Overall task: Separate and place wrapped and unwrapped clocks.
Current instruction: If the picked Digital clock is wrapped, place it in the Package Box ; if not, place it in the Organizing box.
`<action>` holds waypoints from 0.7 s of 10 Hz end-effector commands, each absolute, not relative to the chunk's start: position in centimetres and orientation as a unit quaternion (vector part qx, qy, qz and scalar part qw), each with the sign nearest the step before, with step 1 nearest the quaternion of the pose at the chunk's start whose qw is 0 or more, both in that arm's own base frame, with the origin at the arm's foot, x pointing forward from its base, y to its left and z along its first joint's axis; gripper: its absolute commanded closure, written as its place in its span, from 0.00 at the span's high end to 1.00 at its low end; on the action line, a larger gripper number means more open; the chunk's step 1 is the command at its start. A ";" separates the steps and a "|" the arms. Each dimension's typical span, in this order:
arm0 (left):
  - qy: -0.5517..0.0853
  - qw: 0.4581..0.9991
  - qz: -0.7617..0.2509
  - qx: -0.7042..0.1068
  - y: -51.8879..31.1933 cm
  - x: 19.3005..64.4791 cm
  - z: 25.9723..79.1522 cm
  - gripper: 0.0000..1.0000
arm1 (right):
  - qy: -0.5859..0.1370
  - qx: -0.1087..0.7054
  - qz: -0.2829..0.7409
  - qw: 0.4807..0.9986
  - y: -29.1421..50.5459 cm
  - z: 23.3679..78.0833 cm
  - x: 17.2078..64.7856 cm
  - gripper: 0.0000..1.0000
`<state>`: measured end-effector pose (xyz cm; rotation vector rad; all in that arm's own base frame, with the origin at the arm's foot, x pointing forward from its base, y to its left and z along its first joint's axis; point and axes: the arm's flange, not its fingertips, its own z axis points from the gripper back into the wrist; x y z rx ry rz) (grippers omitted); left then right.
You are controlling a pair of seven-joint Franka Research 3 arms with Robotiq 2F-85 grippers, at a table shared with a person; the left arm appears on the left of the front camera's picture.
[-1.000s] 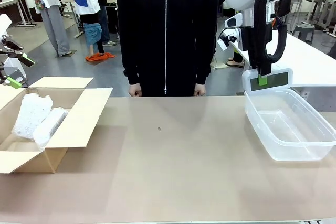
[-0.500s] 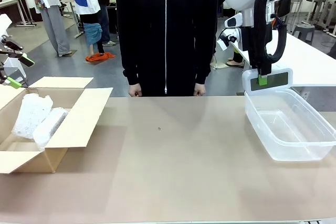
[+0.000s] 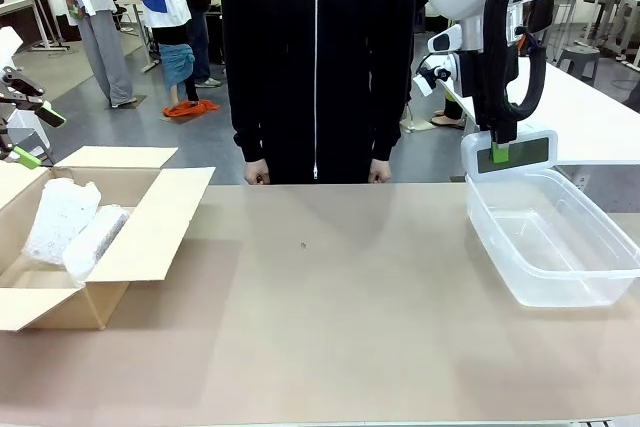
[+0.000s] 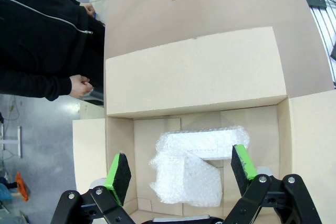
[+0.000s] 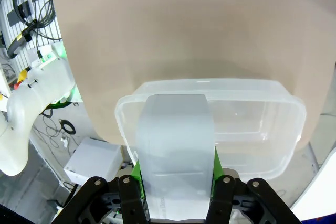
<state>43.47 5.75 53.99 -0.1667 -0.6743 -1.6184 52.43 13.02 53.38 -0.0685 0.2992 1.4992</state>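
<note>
Nothing had shifted since the earlier frame: the right claw [image 3: 499, 153] pinched the bare white rounded clock [image 5: 175, 150] above the clear plastic bin [image 3: 560, 277]; the left claw [image 4: 181, 174], spread, hung over the bubble-wrapped bundles [image 4: 197, 169] in the cardboard box [image 3: 150, 222]. Released off-centre, the clock might strike the rim

Bare table [image 3: 330, 307] between cardboard box [image 3: 150, 217] and plastic bin [image 3: 560, 287]
</note>
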 end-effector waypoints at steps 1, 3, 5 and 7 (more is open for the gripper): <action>-0.299 0.635 -0.708 -0.079 5.7 43.4 54.1 1.00 | 0.135 -0.031 0.679 0.721 13.0 53.4 52.4 0.50; -0.299 0.635 -0.708 -0.079 5.7 43.4 54.1 1.00 | 0.124 0.001 0.601 0.790 11.9 53.4 53.2 0.50; -0.299 0.635 -0.708 -0.079 5.7 43.4 54.1 1.00 | 0.111 0.059 0.507 0.853 9.8 53.1 54.4 0.50; -0.299 0.635 -0.708 -0.079 5.7 43.4 54.1 1.00 | 0.095 0.083 0.415 0.901 7.5 52.8 55.4 0.50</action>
